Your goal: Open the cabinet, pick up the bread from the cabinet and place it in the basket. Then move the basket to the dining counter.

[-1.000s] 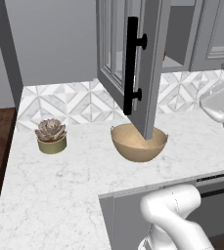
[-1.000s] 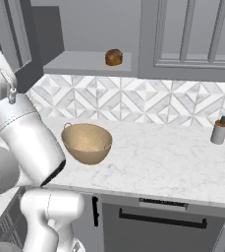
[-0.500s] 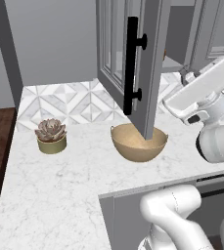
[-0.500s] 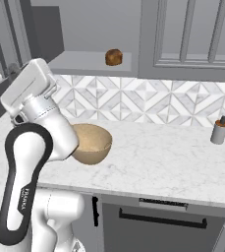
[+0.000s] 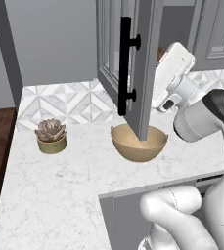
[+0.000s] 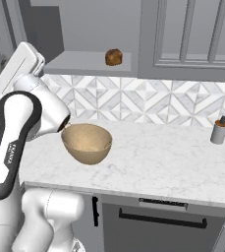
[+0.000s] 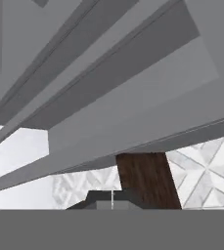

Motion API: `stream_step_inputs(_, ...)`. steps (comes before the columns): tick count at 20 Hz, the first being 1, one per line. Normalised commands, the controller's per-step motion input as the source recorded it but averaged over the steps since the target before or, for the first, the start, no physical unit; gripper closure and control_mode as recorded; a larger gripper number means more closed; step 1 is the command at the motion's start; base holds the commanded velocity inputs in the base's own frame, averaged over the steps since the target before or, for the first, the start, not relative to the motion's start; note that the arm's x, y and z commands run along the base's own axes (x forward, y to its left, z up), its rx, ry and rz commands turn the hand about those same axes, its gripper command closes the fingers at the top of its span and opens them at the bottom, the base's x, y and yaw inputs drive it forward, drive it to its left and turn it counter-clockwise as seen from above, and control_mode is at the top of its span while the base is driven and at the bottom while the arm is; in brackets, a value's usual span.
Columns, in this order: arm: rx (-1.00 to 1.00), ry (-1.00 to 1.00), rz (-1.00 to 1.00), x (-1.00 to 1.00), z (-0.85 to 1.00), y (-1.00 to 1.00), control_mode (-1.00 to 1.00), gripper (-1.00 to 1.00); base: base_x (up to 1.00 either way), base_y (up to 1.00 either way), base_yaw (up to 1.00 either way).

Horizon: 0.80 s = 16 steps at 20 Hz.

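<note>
The cabinet door stands open, its black bar handle facing the left base view. The bread, a small golden-brown lump, lies on the open cabinet shelf. Below it the tan basket sits empty on the marble counter. My white hand is raised beside the door's inner face, left of the bread and above the basket. In the hand view my gripper is shut on nothing and looks along the door's frame.
A potted succulent stands at the counter's left. A soap dispenser is at the right, by the patterned tile backsplash. Closed grey cabinets hang right of the shelf. An appliance front sits under the counter.
The arm has swung up from low at the side. The hand has risen and moved in behind the open door, nearer the cabinet shelf. Bread and basket have not moved.
</note>
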Motion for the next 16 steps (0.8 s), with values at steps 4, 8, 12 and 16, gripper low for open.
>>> stream_step_inputs(4,0.00,0.14,0.23,0.98,-0.08,1.00,-1.00,1.00,0.00,0.00,0.00)
stream_step_inputs(8,0.00,0.02,0.14,0.42,-0.01,0.67,-1.00,1.00,0.00,0.00,0.00)
stream_step_inputs(12,0.00,-0.08,0.00,-0.31,0.06,0.01,-1.00,1.00,0.00,0.00,0.00)
stream_step_inputs(16,-0.04,-0.16,-0.01,-0.37,0.01,-0.65,-1.00,1.00,0.00,0.00,0.00)
